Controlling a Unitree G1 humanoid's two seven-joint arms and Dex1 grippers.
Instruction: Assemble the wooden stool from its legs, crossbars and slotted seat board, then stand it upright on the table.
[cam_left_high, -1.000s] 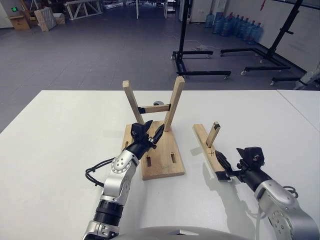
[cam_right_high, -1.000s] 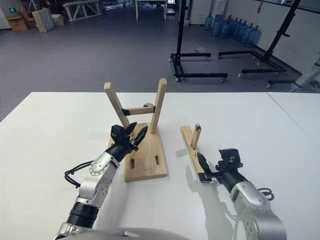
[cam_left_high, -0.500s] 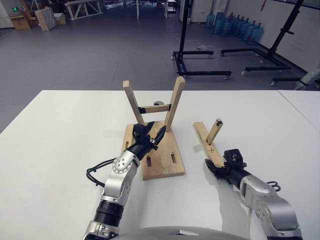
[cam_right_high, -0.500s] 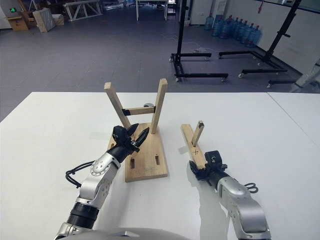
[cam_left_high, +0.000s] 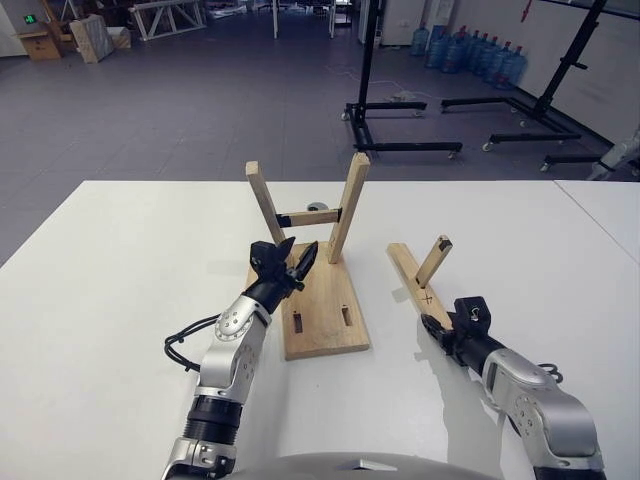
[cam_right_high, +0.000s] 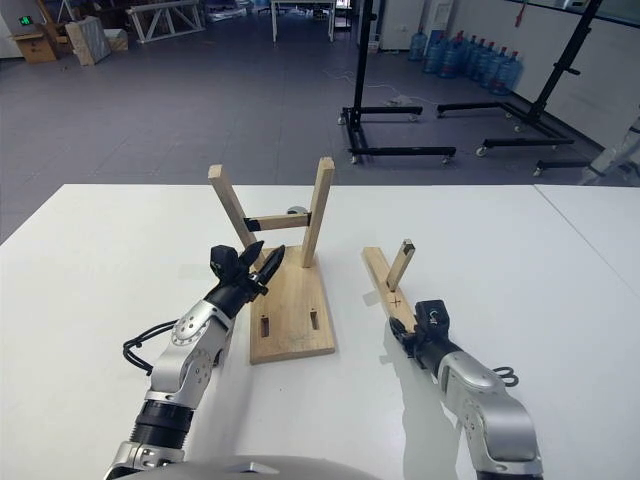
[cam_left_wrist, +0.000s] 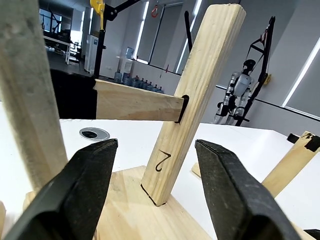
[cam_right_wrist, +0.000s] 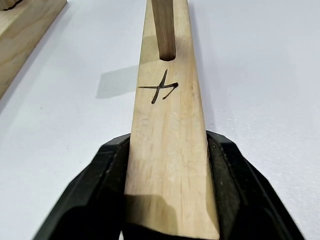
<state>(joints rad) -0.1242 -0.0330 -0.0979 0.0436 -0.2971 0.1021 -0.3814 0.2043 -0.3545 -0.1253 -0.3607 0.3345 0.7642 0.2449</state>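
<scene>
Seat board (cam_left_high: 325, 328) lies flat mid-worktop (cam_left_high: 110, 260), with two slots (cam_left_high: 297, 322) showing in its near half. Two legs stand splayed in its far end, left one (cam_left_high: 266, 205) and right one (cam_left_high: 349, 205), joined by a crossbar (cam_left_high: 312, 216).

Left tool (cam_left_high: 290, 258): fingers apart, gripping nothing. It hangs over the board's far end, just beside the base of the left leg.

Right tool (cam_left_high: 432, 325): clamped on the near end of a third leg (cam_left_high: 410, 280). That leg lies flat on the worktop, right of the board and apart from it. A short crossbar (cam_left_high: 432, 260) sits in it, tilted upward.

Black cable (cam_left_high: 185, 345) loops above the worktop beside the left arm.
</scene>
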